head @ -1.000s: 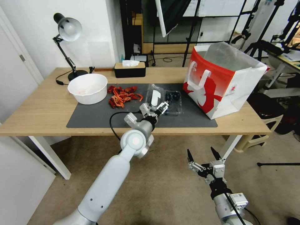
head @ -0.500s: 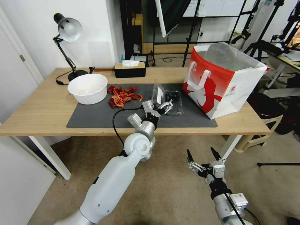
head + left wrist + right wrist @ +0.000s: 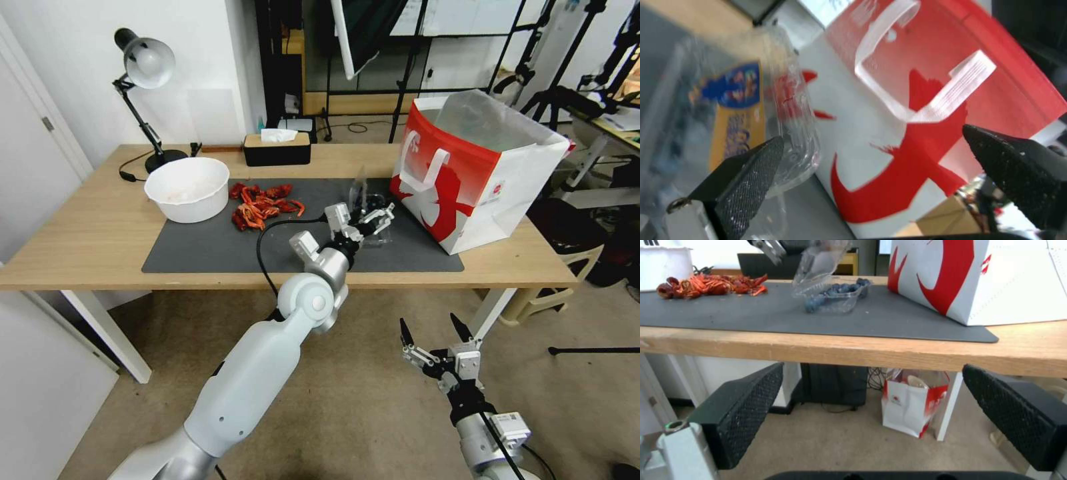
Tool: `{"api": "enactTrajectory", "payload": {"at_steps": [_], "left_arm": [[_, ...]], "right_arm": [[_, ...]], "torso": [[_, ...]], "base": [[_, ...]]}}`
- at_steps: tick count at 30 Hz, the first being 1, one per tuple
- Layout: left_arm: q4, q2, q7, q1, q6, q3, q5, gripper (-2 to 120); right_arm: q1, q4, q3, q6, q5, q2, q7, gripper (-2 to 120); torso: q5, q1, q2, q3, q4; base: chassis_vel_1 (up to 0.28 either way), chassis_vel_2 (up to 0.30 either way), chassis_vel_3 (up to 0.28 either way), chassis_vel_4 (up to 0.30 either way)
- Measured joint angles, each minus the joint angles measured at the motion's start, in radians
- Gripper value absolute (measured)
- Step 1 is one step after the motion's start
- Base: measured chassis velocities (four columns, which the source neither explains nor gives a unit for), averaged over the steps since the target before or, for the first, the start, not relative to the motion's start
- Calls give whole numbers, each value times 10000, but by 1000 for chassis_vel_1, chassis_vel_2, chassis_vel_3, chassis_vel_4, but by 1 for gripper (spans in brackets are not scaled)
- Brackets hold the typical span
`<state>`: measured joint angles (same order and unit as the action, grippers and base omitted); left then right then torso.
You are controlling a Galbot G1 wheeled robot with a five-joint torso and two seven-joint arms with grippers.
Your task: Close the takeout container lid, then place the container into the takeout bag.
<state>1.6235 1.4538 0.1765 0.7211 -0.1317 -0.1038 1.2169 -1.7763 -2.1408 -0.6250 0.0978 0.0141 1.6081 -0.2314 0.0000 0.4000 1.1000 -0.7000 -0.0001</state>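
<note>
1 container [image 3: 371, 212], 1 bag [image 3: 477, 167], 1 bowl [image 3: 187, 189], 2 tools [image 3: 363, 222].

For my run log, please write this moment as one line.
step: closing lid | left pincer: open, at raised lid | box: on mat, not shut | bag: beside box | right pincer: open, parked low

container [image 3: 835, 296]: thin clear plastic, shiny, with see-through walls
lid [image 3: 786, 110]: clear shiny plastic with ridges, and a smooth paper sticker in blue and yellow
bag [image 3: 477, 167]: smooth paper, red and white, a bit shiny; flat white handles; silvery lining inside
left gripper [image 3: 363, 222]: pale shiny metal and plastic
fingers [image 3: 751, 166]: black, rough, covered in tiny bumps
left arm [image 3: 267, 373]: smooth white plastic, glossy
right gripper [image 3: 433, 333]: black pointed tips, grey metal body
table [image 3: 87, 227]: light wood, smooth, not shiny
mat [image 3: 200, 247]: dark grey, flat and dull
bowl [image 3: 187, 189]: white plastic, smooth
lamp [image 3: 143, 67]: shiny metal shade
</note>
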Motion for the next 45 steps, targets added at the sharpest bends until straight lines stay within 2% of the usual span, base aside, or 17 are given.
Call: {"api": "enactTrajectory", "payload": {"at_steps": [3, 7, 9, 10, 12, 13, 16, 18, 25, 26, 28, 29, 32, 33, 35, 39, 45], "left_arm": [[-73, 105, 508, -67, -405, 17, 739, 99], [-146, 156, 1052, -76, -567, 32, 900, 95], [-149, 161, 1118, -76, -577, 31, 899, 95], [-148, 167, 1406, -73, -634, 19, 866, 89], [-132, 168, 1561, -53, -668, 6, 764, 83], [-132, 168, 1561, -53, -668, 6, 764, 83], [116, 148, 1705, 45, -691, -51, 410, 67], [134, 147, 1732, 50, -697, -66, 369, 63], [84, 84, 1851, 63, -812, -136, 99, 33], [84, 84, 1851, 63, -812, -136, 99, 33], [29, 63, 1857, 99, -818, -136, 59, 21], [29, 63, 1857, 99, -818, -136, 59, 21], [-51, 30, 1856, 114, -808, -112, 35, 8], [-51, 30, 1856, 114, -808, -112, 35, 8], [-65, -8, 1855, 114, -800, -100, 34, 0], [-68, -45, 1849, 114, -790, -88, 35, 0], [-134, -49, 1841, 103, -773, -88, 34, 0]], "right_arm": [[-5, -14, -11, 0, 50, 0, 0, 100], [-3, -105, -7, -32, 165, 0, 0, 100], [-1, -127, -7, -44, 184, 0, 0, 100], [15, -214, -8, -93, 245, 0, 1, 100], [27, -277, -20, -125, 272, 0, 0, 100], [27, -277, -20, -125, 272, 0, 0, 100], [13, -449, -55, -171, 337, 0, -19, 100], [1, -489, -60, -180, 354, 0, -31, 100], [-23, -1294, -240, -594, 1164, 0, -219, 100], [-23, -1294, -240, -594, 1164, 0, -219, 100], [36, -1789, -396, -1055, 2018, 0, -324, 100], [36, -1789, -396, -1055, 2018, 0, -324, 100], [249, -2297, -657, -1871, 3380, 0, -319, 100], [249, -2297, -657, -1871, 3380, 0, -319, 100], [497, -2484, -835, -2370, 4282, 0, -165, 100], [1033, -2600, -1063, -3104, 5436, -53, 462, 100], [1577, -2404, -1093, -3668, 6563, -313, 1255, 100]], "torso": [[0, -2, 0, 0, 0], [0, -1, 0, 0, 1], [0, -1, 0, 0, 1], [0, -1, 0, 0, 1], [0, -1, 0, 0, 1], [0, -1, 0, 0, 1], [0, -1, 0, 1, 1], [-1, -2, 1, 1, 1], [0, -1, 0, 2, 0], [0, -1, 0, 2, 0], [-1, -2, 0, 1, 1], [-1, -2, 0, 1, 1], [0, -1, 0, 1, 0], [0, -1, 0, 1, 0], [-1, -1, 0, 1, 1], [0, -1, 0, 1, 1], [1, 0, 0, 1, 1]], "base": [[0, 0, 0, 0], [0, 0, 0, 0], [0, 0, 0, 0], [0, 0, 0, 0], [0, 0, 0, 0], [0, 0, 0, 0], [0, 0, 0, 0], [0, 0, 0, 0], [0, 0, 0, 0], [0, 0, 0, 0], [0, 0, 0, 0], [0, 0, 0, 0], [0, 0, 0, 0], [0, 0, 0, 0], [0, 0, 0, 0], [0, 0, 0, 0], [0, 0, 0, 0]]}}
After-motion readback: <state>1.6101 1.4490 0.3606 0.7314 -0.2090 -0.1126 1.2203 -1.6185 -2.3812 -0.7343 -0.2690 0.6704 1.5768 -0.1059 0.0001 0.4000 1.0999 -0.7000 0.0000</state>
